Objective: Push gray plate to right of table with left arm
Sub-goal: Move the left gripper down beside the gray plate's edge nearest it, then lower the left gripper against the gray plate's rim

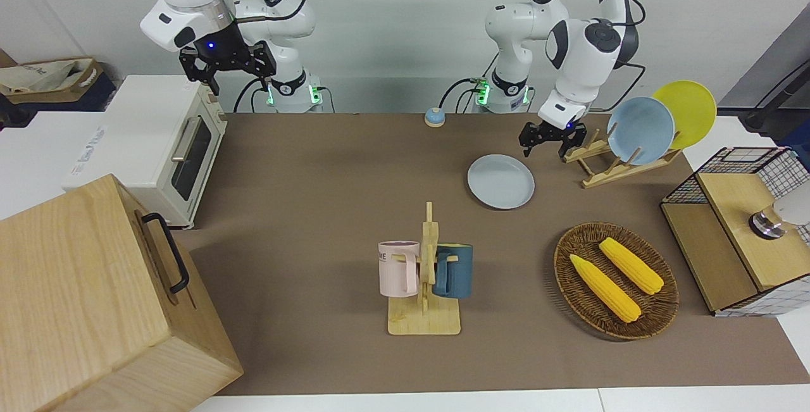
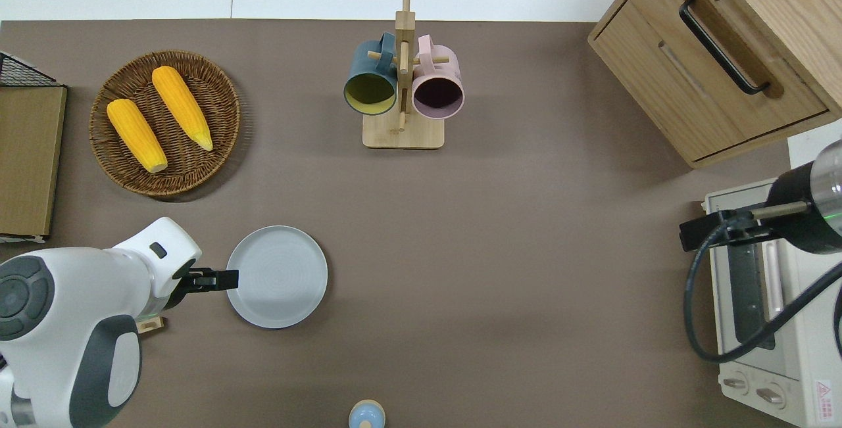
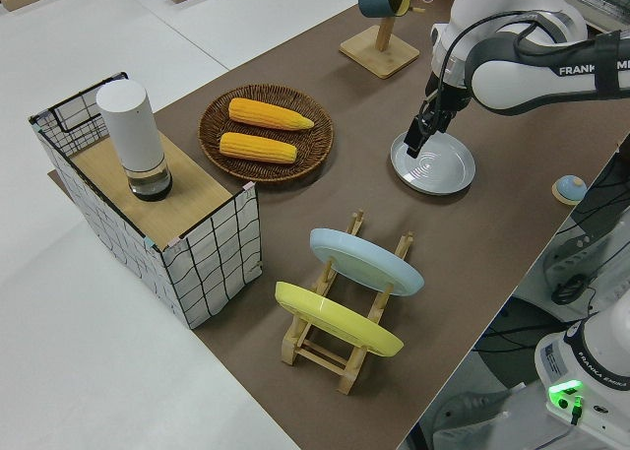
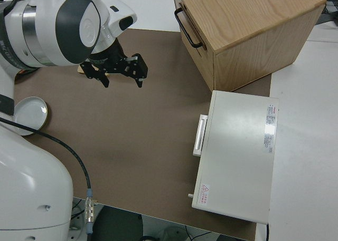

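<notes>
Reading "FRANKA" on its link, left arm hangs near gray plate

Robotics lab: 2 table-mounted arms, staged kitchen props, toaster oven.

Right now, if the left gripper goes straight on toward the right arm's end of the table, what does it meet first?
Most likely the toaster oven: the left gripper is high enough to pass over the gray plate.

bare table toward toaster oven
</notes>
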Robot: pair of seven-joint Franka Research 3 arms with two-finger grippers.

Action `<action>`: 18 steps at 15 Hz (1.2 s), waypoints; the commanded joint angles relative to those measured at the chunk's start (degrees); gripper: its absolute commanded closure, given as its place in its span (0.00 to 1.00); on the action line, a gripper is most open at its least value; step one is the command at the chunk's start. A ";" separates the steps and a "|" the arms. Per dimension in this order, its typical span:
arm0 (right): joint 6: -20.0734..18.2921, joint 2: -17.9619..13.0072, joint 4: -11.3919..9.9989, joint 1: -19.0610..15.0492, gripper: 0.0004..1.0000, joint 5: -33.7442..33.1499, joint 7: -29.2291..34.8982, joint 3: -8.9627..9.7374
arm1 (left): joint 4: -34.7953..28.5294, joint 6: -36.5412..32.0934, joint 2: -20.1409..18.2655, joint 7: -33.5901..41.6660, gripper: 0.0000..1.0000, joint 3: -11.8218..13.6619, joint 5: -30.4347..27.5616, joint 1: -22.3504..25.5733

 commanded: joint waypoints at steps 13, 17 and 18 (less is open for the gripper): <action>-0.89 -0.14 0.53 -1.15 0.02 0.25 0.75 0.92 | -8.60 17.57 7.10 0.41 0.00 0.28 -0.50 -1.88; -0.89 -0.14 0.53 -1.15 0.02 0.25 0.75 0.92 | -8.60 18.01 7.98 0.41 0.01 0.28 -0.50 -1.80; -0.89 -0.14 0.53 -1.15 0.02 0.25 0.66 0.92 | -8.60 18.10 8.41 0.41 0.01 0.28 -0.50 -1.88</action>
